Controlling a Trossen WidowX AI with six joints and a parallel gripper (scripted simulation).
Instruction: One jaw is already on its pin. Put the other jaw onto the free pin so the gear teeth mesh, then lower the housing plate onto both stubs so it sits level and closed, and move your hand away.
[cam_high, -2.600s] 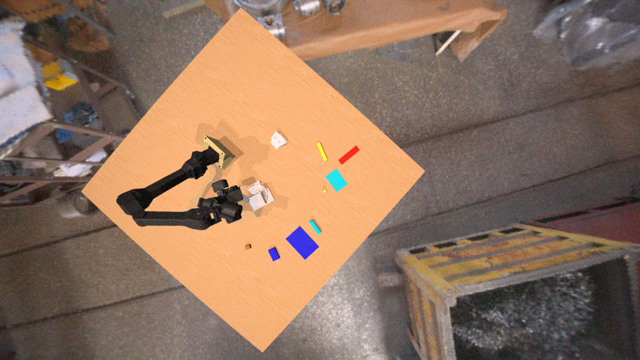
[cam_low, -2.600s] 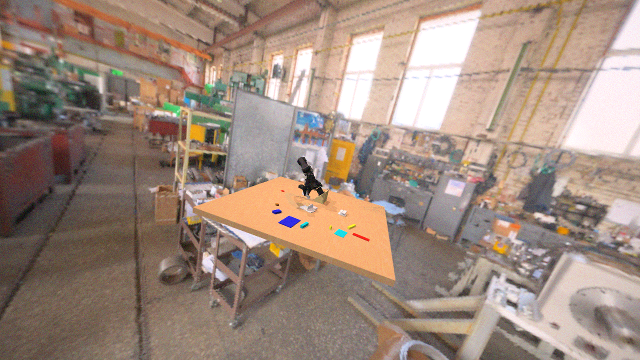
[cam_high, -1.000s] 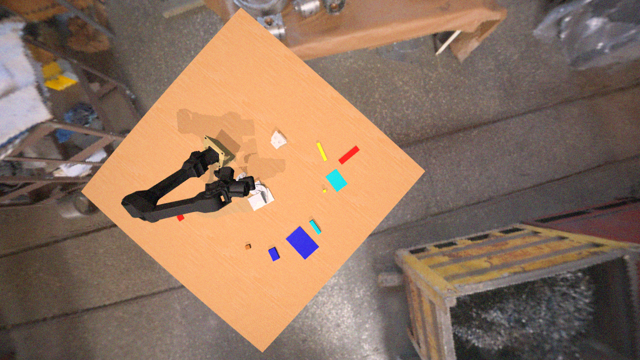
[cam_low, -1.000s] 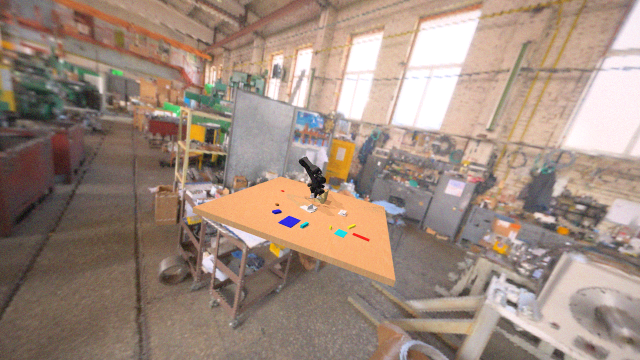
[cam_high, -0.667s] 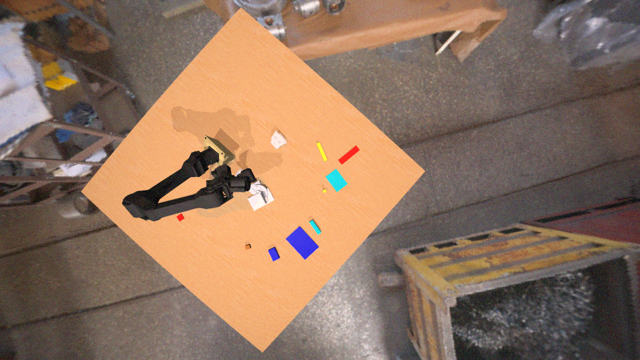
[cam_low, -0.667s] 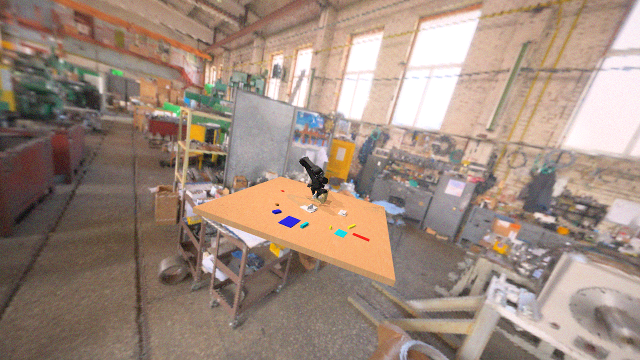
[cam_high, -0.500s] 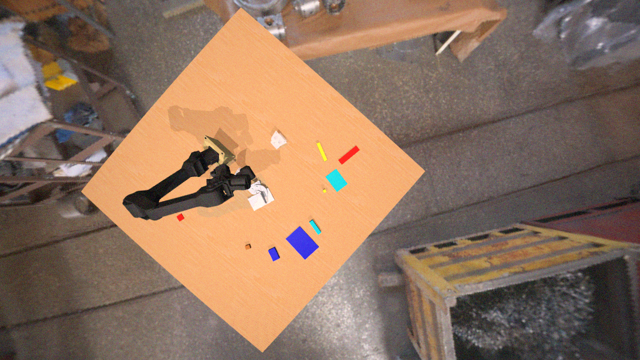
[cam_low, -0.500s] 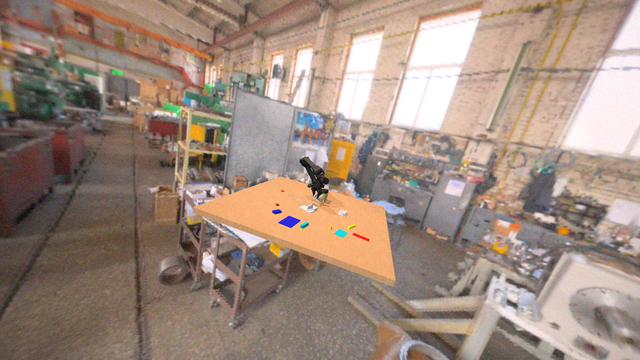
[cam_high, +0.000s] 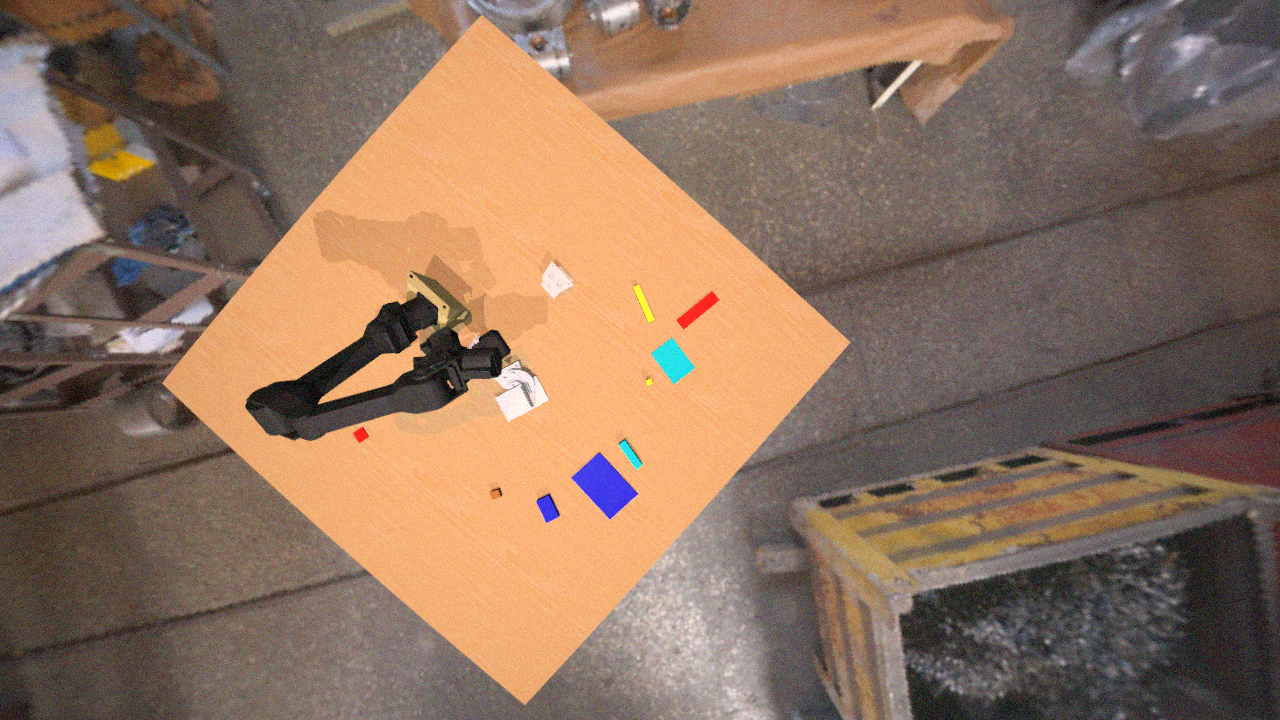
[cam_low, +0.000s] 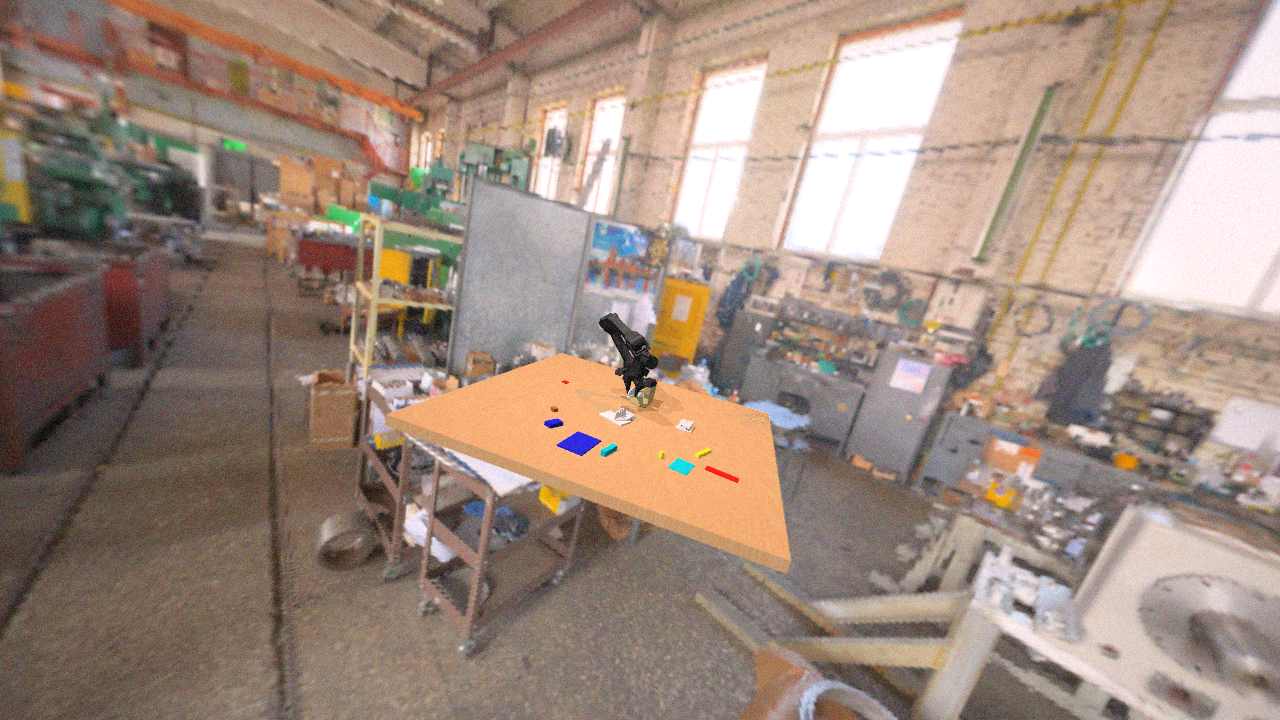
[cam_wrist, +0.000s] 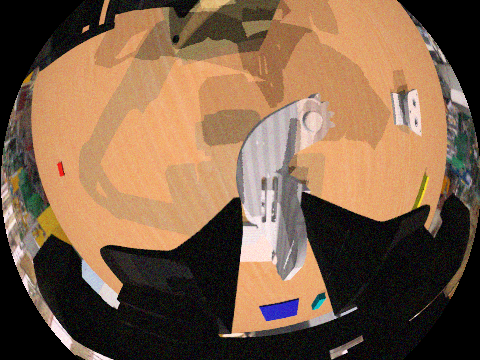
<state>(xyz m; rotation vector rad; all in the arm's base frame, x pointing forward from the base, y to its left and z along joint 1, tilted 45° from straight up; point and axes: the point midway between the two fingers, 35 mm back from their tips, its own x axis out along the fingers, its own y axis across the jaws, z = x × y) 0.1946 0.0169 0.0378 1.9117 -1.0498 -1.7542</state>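
My gripper (cam_wrist: 269, 201) is shut on a grey curved jaw (cam_wrist: 257, 160), whose toothed round end (cam_wrist: 313, 121) points away from the fingers. The jaw is held above the table beside the white base plate (cam_high: 514, 409) (cam_low: 608, 414) (cam_wrist: 256, 251). The other jaw (cam_high: 528, 383) (cam_low: 623, 415) lies on that plate; in the wrist view the held jaw hides most of it. The free pin cannot be made out. The white housing plate (cam_high: 556, 279) (cam_low: 684, 425) (cam_wrist: 414, 112) lies apart, with two round holes showing in the wrist view. The fingertips are hidden under the arm in the top view.
The khaki arm mount (cam_high: 452, 308) stands close to the gripper. A blue tile (cam_high: 605, 485) (cam_low: 579, 443), cyan block (cam_high: 631, 454), cyan tile (cam_high: 673, 360), yellow bar (cam_high: 643, 303) and red bar (cam_high: 698, 309) lie beyond the base plate. A red block (cam_high: 360, 434) lies beside the arm.
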